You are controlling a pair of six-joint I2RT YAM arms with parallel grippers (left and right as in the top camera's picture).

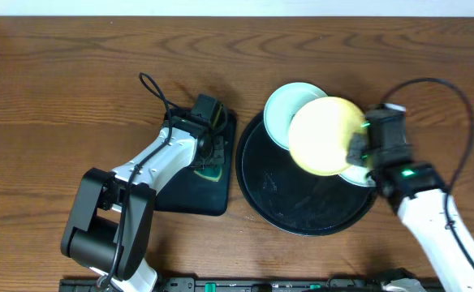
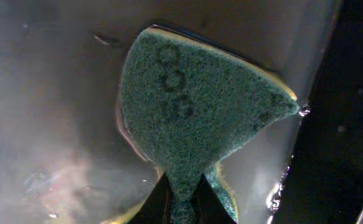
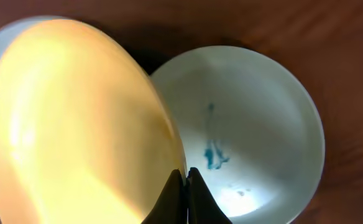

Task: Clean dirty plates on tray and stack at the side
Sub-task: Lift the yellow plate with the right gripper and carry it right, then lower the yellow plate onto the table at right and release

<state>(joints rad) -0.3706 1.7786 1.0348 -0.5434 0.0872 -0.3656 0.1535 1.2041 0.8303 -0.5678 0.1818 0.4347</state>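
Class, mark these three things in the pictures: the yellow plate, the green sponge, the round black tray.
yellow plate [image 1: 325, 135]: overhead view, middle of its face.
green sponge [image 2: 194, 118]: left wrist view, middle of its scouring face.
round black tray [image 1: 290, 199]: overhead view, bare floor.

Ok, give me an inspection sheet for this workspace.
Surface: brown wooden table.
Job's things: large round glossy black tray; pale yellow round plastic plate held tilted; pale mint round plastic plate over tray's far rim, blue-green mark; third pale plate, mostly hidden.
Clutter: green scouring sponge; small rectangular black tray.
End effectors: left end effector shut on sponge; right end effector shut on yellow plate's rim.
Cables: black cable looping above each arm.
Surroundings: pale strip beyond table.
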